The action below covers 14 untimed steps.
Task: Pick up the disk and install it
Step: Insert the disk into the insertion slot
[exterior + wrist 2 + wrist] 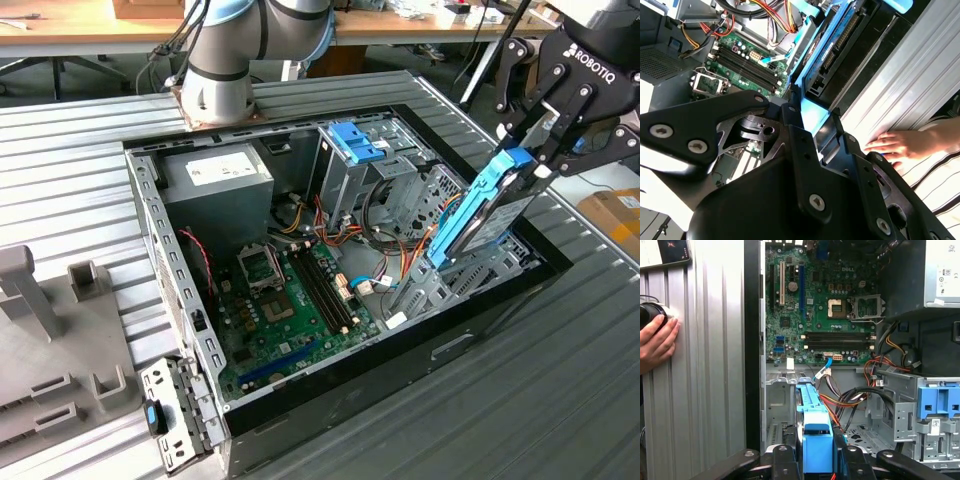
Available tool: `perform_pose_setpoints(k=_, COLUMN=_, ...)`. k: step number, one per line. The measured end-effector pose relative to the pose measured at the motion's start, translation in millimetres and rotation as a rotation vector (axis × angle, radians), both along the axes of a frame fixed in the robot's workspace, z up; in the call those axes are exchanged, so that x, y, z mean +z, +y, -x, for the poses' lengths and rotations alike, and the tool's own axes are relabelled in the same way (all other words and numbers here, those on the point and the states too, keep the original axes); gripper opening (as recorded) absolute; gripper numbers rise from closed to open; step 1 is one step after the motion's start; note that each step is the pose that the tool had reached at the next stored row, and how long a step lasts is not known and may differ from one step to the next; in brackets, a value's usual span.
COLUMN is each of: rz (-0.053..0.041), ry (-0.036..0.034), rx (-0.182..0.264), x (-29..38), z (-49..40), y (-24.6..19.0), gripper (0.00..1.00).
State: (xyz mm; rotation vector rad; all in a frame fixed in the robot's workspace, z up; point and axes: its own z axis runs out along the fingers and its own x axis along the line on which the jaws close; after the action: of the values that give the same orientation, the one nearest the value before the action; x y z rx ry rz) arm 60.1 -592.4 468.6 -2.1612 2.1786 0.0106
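The disk (478, 220), a grey drive with bright blue carrier rails, stands on edge and tilted at the exterior view's right end of the open computer case (500, 300). Its lower end sits in the metal drive bay (440, 285). My gripper (535, 155) is shut on the disk's upper end. In both wrist views the blue rail runs away from the black fingers: disk (840, 40) with gripper (815, 127), and disk (812, 407) with gripper (817, 452).
A person's hand (900, 145) (657, 342) rests on the ribbed metal table beside the case. Inside the case are the motherboard (290, 300), a grey power-supply box (215, 175), loose cables (330, 235) and an upright cage with a blue latch (355, 140). A grey fixture (50, 330) stands at the exterior view's left.
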Motion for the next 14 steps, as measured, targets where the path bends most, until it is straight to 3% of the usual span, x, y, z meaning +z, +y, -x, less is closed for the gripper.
perform_pose_setpoints(k=14, rz=-0.0002, ry=0.0, rx=0.0, x=-1.6, z=0.7, y=1.9, gripper=0.36)
